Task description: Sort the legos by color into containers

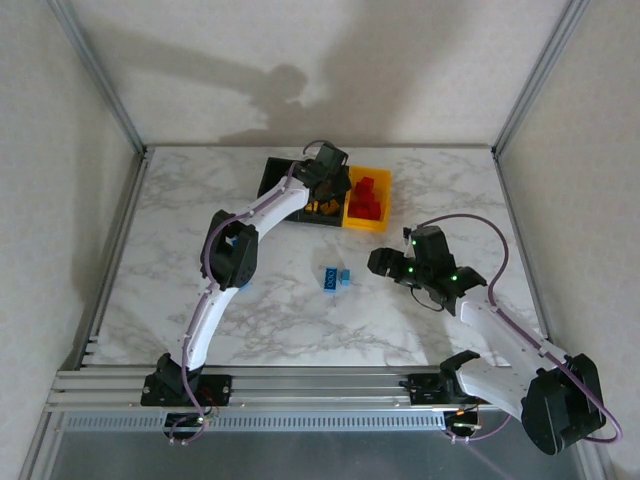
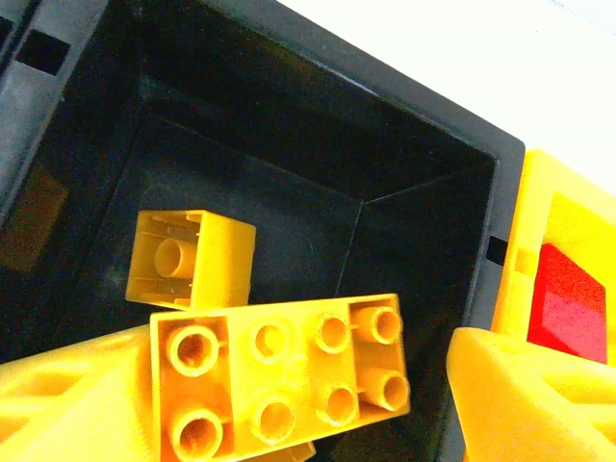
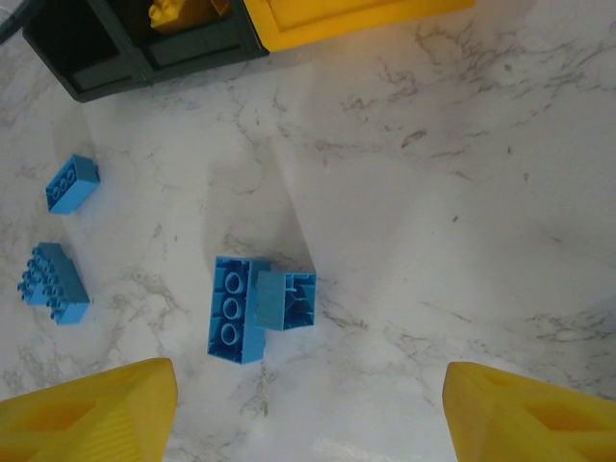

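Left tool [image 2: 300, 390], fingers apart, sits over a black plastic bin [image 2: 414, 221], a yellow studded plastic brick [image 2: 279, 380] between them (against one finger); right tool [image 3: 308, 390] gapes above two blue bricks [image 3: 252, 308].

The counter [image 1: 180, 200] has a white marble pattern with grey veining. Aluminium rails [image 1: 320, 385] run along its 6 o'clock edge. One metal post [image 1: 95, 70] stands at 11 o'clock and a second post [image 1: 543, 70] at 1 o'clock. A white textured wall [image 1: 420, 60] closes the 12 o'clock side and carries a grey shadow [image 1: 290, 95].
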Robot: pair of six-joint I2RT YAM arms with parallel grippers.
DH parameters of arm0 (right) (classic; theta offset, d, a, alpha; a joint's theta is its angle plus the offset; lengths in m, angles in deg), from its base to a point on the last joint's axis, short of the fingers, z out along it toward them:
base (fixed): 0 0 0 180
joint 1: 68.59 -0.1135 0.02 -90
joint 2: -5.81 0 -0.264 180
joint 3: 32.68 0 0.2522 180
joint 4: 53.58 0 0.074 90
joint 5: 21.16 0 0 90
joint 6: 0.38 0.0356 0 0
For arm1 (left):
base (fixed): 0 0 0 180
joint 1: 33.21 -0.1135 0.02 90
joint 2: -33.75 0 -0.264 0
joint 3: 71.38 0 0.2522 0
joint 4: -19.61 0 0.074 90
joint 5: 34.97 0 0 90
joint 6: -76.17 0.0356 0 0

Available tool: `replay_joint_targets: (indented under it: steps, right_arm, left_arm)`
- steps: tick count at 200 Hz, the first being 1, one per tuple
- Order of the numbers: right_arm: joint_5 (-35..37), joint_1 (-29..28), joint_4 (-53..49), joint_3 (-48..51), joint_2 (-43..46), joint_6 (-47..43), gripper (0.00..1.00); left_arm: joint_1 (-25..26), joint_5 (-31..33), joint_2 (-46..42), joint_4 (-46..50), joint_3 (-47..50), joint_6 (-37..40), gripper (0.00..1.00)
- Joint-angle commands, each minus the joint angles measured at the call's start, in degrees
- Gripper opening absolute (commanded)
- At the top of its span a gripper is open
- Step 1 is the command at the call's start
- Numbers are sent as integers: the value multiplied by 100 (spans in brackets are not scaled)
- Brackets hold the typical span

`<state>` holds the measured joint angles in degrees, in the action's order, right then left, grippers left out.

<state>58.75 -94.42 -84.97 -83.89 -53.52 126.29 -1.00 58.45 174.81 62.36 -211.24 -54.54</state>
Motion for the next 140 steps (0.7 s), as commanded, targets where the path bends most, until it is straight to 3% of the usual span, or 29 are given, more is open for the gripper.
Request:
replay_joint_targets:
  steps: [1, 69, 101, 140]
  right_arm:
    - [200, 68, -173, -259, 106, -85, 73]
    - [481, 348, -472, -559, 102, -153, 76]
    - [1145, 617, -899, -768, -46, 64, 76]
    - [1826, 1370, -1337, -1019, -685, 230, 77]
  left_arm:
    - [-30, -4, -346, 142, 130, 28, 76]
    - [59, -68, -1082, -163, 836, 81, 79]
    - [160, -214, -1537, -325, 1229, 158, 78]
    - [384, -436, -2371, -627, 2140, 342, 78]
